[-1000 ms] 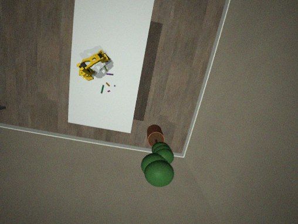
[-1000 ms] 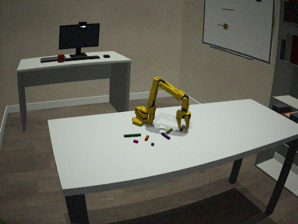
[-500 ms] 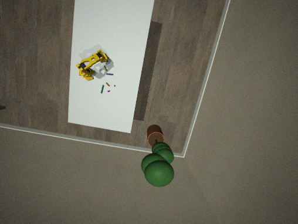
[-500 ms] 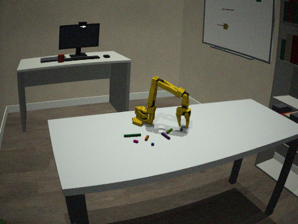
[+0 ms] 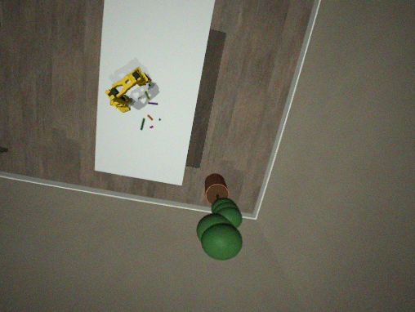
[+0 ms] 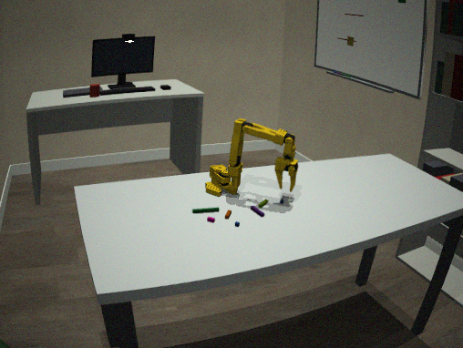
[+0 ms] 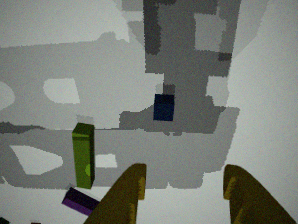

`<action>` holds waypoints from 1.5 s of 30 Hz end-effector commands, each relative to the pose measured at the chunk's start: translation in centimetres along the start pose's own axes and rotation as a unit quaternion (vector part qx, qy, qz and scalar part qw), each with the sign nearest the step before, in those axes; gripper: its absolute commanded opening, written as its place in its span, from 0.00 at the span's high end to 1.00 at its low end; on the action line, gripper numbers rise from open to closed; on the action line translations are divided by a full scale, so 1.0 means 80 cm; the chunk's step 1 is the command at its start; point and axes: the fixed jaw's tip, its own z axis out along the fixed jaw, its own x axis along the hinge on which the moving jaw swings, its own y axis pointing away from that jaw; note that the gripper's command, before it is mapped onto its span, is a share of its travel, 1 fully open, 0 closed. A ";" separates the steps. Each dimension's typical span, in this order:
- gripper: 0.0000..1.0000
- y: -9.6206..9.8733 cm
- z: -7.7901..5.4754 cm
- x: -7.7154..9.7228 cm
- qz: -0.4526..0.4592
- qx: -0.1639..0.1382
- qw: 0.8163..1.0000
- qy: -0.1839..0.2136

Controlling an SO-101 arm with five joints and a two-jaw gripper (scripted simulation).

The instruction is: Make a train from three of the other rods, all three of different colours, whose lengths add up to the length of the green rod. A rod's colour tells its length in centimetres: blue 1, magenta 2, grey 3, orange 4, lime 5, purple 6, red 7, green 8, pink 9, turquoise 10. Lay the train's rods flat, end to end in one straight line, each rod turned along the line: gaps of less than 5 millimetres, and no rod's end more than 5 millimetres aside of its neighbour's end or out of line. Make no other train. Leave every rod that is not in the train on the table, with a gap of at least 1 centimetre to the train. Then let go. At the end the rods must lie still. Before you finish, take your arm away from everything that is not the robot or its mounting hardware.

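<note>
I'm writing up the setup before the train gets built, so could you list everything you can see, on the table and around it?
green rod: one, green, table
lime rod: one, lime, by the purple rod
purple rod: one, purple, table
orange rod: one, orange, table
magenta rod: one, magenta, table
blue rods: two, blue; one near the gripper, one beyond the orange rod
table: one, white, under the rods
desk: one, white, background; monitor, keyboard, mouse, red mug on it
whiteboard: one, white, wall
shelf unit: one, grey, right, holding books
potted plant: one, green, floor
arm: one, yellow, on the table
gripper: one, yellow, slightly open

Hand [image 5: 147, 80] [image 6: 286, 189] [image 7: 185, 166] now higher above white table [image 5: 131, 151] [image 6: 173, 250] [image 7: 270, 90] than moments ago
</note>
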 end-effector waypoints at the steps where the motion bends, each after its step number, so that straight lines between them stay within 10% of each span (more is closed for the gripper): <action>1: 0.83 -0.014 -0.027 -0.003 0.000 0.061 0.998 -0.006; 27: 0.83 -0.015 -0.027 0.003 0.015 0.061 0.998 -0.006; 45: 0.82 -0.010 -0.027 0.089 0.208 0.060 0.976 0.000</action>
